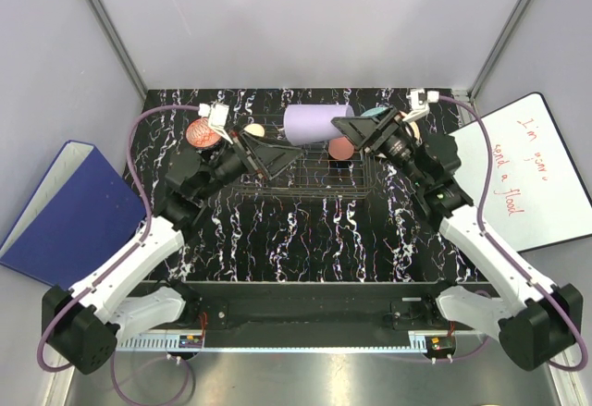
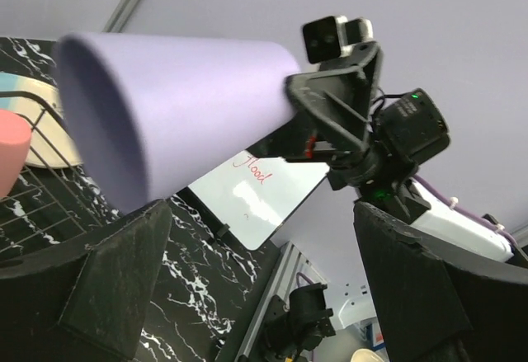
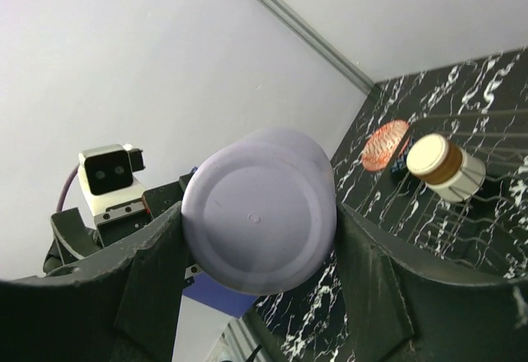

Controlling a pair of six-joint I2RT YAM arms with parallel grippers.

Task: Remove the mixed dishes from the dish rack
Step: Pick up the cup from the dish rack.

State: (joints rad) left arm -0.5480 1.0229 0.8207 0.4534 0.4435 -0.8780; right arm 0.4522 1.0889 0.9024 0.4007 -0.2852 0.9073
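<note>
The lavender cup lies on its side in the air above the wire dish rack. My right gripper is shut on its base; the right wrist view shows the round base clamped between both fingers. My left gripper is open and empty, just below and left of the cup. The red-orange bowl and whitish cup stand at the rack's left end. The salmon cup is in the rack. The blue-and-cream plate peeks out behind my right gripper.
A blue binder lies left of the black marble table. A whiteboard with red writing lies at the right. Grey enclosure walls stand close behind the rack.
</note>
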